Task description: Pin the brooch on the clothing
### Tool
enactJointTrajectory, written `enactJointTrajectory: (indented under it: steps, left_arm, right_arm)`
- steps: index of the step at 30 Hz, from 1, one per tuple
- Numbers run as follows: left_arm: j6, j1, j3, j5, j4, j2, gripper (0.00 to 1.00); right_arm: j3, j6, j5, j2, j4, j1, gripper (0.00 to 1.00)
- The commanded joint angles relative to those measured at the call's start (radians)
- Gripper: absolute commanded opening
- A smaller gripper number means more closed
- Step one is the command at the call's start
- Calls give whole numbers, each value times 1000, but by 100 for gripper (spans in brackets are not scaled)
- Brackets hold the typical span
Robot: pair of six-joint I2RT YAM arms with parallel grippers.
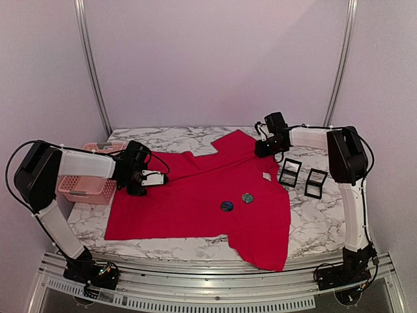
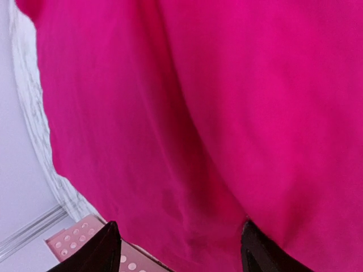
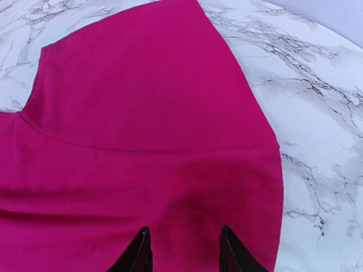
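Soft, matt cloth in the large bright red short-sleeved T-shirt [image 1: 195, 195], lightly creased, with shallow folds toward the left of the top view. Smooth, faintly glossy white tabletop with grey marble veining [image 1: 313, 218] beneath. Pale pink perforated plastic basket [image 1: 85, 188] at left centre, slightly shiny. Glinting dark blue round brooch [image 1: 227, 205] and greenish round brooch [image 1: 247, 197] on the cloth. Hard black square case [image 1: 289, 172] and second black square case [image 1: 316, 183] at right, both with glossy panels. Ribbed silvery metal rail [image 1: 215, 287] along the bottom edge.

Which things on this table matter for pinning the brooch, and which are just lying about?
For the job:
- red T-shirt
- blue brooch, lying on the shirt
- green brooch, beside it

Lying about:
- pink basket
- black case
- second black case
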Motion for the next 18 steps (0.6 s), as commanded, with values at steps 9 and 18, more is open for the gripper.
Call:
enactJointTrajectory:
  steps: [9, 18]
  left_arm:
    - [-605, 40, 724, 63, -579, 385, 30]
    - [-597, 79, 876, -95, -461, 649, 29]
  right_arm:
    - [-658, 135, -39, -587, -49, 139, 17]
    - [-934, 361, -44, -656, -107, 246, 0]
